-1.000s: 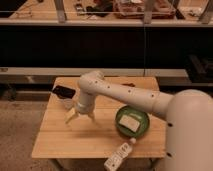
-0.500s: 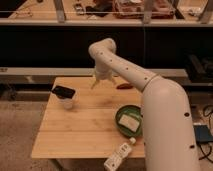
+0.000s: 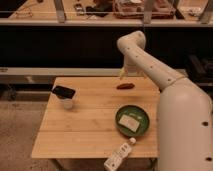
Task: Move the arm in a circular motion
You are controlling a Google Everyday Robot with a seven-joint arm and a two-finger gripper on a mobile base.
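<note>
Arm (image 3: 150,65) reaches up from lower right, elbow high over the far right edge of the wooden bench (image 3: 85,125). Gripper (image 3: 121,74) hangs below the elbow, above the bench's far edge, near a small brown item (image 3: 125,86) but apart from it; it is open. Green plate (image 3: 142,129) with a white piece sits right of centre. Cup (image 3: 68,103) with a dark phone (image 3: 63,92) on top at left. White bottle (image 3: 118,157) lies at the front edge.
</note>
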